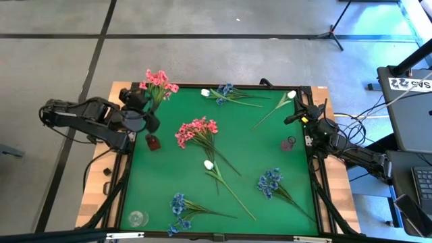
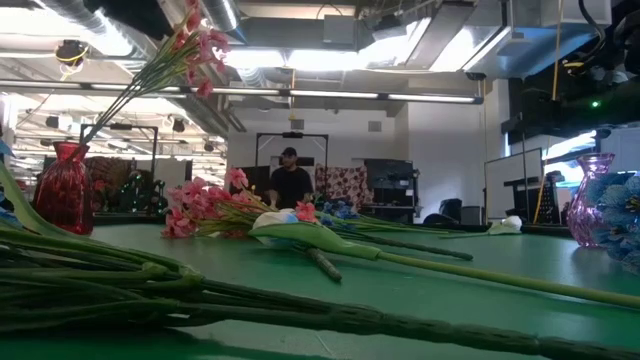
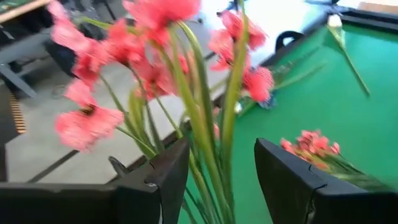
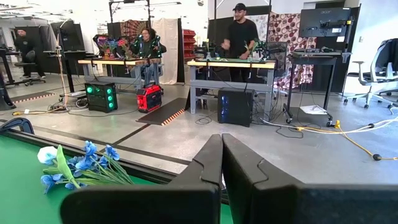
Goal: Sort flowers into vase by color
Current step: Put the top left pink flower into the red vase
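Pink sprig (image 3: 205, 112) stood in your red vase (image 1: 152, 142) at the desk's left edge, left pincer (image 3: 214, 180) part open around its stems; a snag could tip it. Only the low view showed the lean. Right pincer (image 4: 222, 168) sat shut.

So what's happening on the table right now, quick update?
Left gripper open around pink sprig stems in red vase. Right gripper shut, parked at table edge. Pink, blue, white flowers unsorted on mat. Nothing blocking.
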Robot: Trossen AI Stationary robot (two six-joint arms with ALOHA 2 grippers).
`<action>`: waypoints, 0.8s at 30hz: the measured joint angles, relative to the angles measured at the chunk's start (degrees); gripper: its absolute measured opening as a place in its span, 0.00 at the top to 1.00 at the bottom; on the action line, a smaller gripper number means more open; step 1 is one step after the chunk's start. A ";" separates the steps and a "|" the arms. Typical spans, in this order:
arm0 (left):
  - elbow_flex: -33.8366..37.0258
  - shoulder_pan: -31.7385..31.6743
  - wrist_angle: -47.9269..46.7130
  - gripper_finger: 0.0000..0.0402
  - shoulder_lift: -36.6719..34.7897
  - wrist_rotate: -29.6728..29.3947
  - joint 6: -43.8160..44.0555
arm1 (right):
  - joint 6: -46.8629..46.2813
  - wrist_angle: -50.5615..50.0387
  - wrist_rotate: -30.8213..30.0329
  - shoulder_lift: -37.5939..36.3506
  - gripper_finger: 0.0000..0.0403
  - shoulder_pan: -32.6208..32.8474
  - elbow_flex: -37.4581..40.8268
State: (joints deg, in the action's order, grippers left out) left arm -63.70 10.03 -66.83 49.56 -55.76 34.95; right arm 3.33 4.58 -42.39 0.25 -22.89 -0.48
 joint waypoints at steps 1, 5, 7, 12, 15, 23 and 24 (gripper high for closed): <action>0.00 -0.22 0.67 0.56 0.41 -0.57 -0.03 | 0.00 0.00 0.00 0.00 0.97 0.00 -0.01; -0.02 -2.89 1.98 0.56 3.31 -1.19 0.45 | 0.00 0.00 0.00 0.00 0.97 0.01 0.00; -0.01 -4.37 3.32 0.56 5.09 -1.44 0.70 | 0.00 0.00 0.00 0.00 0.97 0.01 0.01; -0.02 -7.82 4.86 0.56 8.02 -2.87 1.11 | 0.00 0.00 0.00 0.00 0.97 0.01 -0.01; -0.02 -8.16 4.86 0.59 7.78 -3.65 3.51 | 0.00 0.00 0.00 0.00 0.97 0.00 -0.01; -0.02 -8.14 4.81 0.88 3.81 -3.41 6.89 | 0.00 0.00 0.00 0.00 0.97 0.01 -0.01; -0.02 -8.14 4.78 0.93 3.33 -2.94 6.90 | 0.00 0.00 0.00 0.00 0.97 0.01 0.00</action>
State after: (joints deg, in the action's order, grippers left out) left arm -63.72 1.89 -62.05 52.88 -58.70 41.85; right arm 3.33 4.58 -42.39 0.25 -22.88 -0.48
